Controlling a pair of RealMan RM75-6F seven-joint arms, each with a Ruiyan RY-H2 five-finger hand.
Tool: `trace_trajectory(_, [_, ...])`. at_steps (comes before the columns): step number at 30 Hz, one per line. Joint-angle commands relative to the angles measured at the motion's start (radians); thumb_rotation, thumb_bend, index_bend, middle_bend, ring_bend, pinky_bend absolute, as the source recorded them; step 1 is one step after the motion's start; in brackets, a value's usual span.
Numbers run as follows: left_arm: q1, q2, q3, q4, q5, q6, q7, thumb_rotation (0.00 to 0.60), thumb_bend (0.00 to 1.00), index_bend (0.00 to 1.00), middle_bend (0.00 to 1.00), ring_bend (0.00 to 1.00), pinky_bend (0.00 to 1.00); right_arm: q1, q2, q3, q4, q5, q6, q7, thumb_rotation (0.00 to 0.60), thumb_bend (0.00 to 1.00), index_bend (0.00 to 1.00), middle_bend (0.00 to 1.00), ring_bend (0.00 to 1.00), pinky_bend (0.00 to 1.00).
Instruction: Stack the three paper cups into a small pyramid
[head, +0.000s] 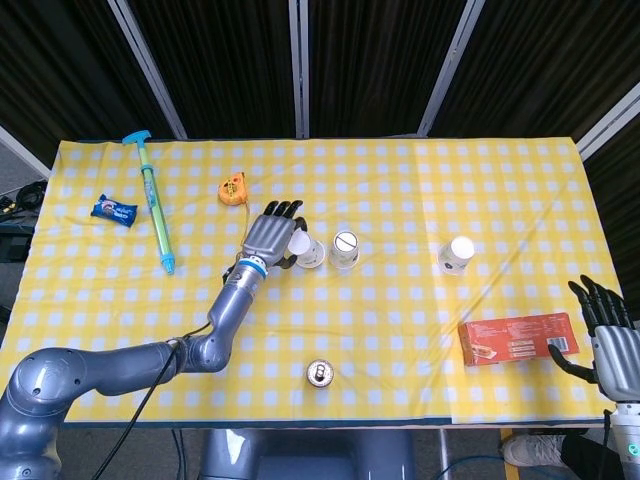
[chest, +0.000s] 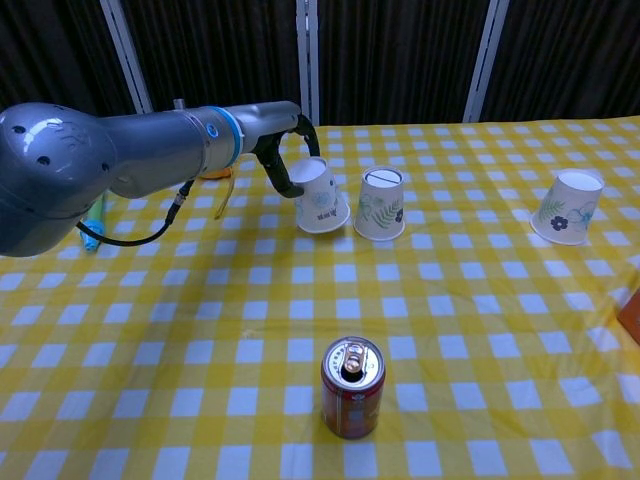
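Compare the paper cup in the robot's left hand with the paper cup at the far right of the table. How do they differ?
The held cup is tilted, gripped by the left hand; the far-right cup stands level, untouched. The held cup sits close beside the middle cup; the far-right cup stands alone. Both are white, printed, and base-up.

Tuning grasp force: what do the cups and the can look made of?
Held cup in the left robot hand, middle cup and right cup: likely thin paper, matte white with printed leaves or flowers. Can: looks like metal, glossy red wall, shiny silver top with pull tab.
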Motion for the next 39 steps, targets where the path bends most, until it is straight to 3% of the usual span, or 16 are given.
trace_trajectory(1, [-0.006, -0.019, -0.009, 0.020, 0.004, -0.006, -0.015, 0.600, 0.36, 0.37, 0.00, 0.00, 0.00, 0.001, -0.001, 0.000, 0.001, 0.000, -0.001, 0.001, 0.600, 0.15, 0.00, 0.00, 0.00, 0.00])
trace_trajectory(7, [-0.004, -0.031, -0.009, 0.035, 0.022, -0.011, -0.029, 0.600, 0.36, 0.33, 0.00, 0.00, 0.00, 0.002, -0.001, -0.004, -0.001, -0.004, -0.008, 0.005, 0.600, 0.15, 0.00, 0.00, 0.00, 0.00])
trace_trajectory(12, [0.010, -0.006, 0.006, 0.010, 0.030, -0.012, -0.024, 0.600, 0.34, 0.06, 0.00, 0.00, 0.00, 0.002, 0.000, -0.007, -0.002, -0.004, -0.011, -0.005, 0.600, 0.15, 0.00, 0.00, 0.00, 0.00])
trace_trajectory(14, [0.019, 0.004, 0.011, -0.001, 0.043, -0.002, -0.028, 0.600, 0.34, 0.01, 0.00, 0.00, 0.00, 0.002, -0.001, -0.007, -0.003, -0.004, -0.009, -0.010, 0.600, 0.15, 0.00, 0.00, 0.00, 0.00])
trace_trajectory(18, [0.041, 0.024, 0.018, -0.022, 0.072, 0.020, -0.044, 0.600, 0.34, 0.00, 0.00, 0.00, 0.00, 0.001, -0.003, -0.007, -0.003, -0.003, -0.008, -0.020, 0.600, 0.15, 0.00, 0.00, 0.00, 0.00])
trace_trajectory(21, [0.097, 0.075, 0.026, -0.104, 0.131, 0.063, -0.099, 0.600, 0.34, 0.00, 0.00, 0.00, 0.00, 0.002, -0.010, -0.007, 0.003, 0.002, -0.010, -0.036, 0.600, 0.15, 0.00, 0.00, 0.00, 0.00])
trace_trajectory(23, [0.151, 0.123, 0.048, -0.178, 0.203, 0.122, -0.137, 0.600, 0.34, 0.00, 0.00, 0.00, 0.00, 0.003, -0.016, -0.008, 0.007, 0.005, -0.016, -0.048, 0.600, 0.15, 0.00, 0.00, 0.00, 0.00])
trace_trajectory(26, [0.283, 0.226, 0.121, -0.345, 0.343, 0.294, -0.183, 0.600, 0.34, 0.00, 0.00, 0.00, 0.00, 0.008, -0.034, -0.013, 0.015, 0.012, -0.032, -0.082, 0.600, 0.15, 0.00, 0.00, 0.00, 0.00])
trace_trajectory(33, [0.498, 0.411, 0.252, -0.592, 0.507, 0.547, -0.197, 0.600, 0.34, 0.00, 0.00, 0.00, 0.00, 0.026, -0.066, -0.010, 0.025, 0.019, -0.053, -0.148, 0.600, 0.15, 0.00, 0.00, 0.00, 0.00])
trace_trajectory(39, [0.645, 0.484, 0.344, -0.627, 0.651, 0.707, -0.212, 0.600, 0.34, 0.00, 0.00, 0.00, 0.00, 0.056, -0.071, 0.014, -0.006, 0.026, -0.069, -0.197, 0.600, 0.15, 0.02, 0.00, 0.00, 0.00])
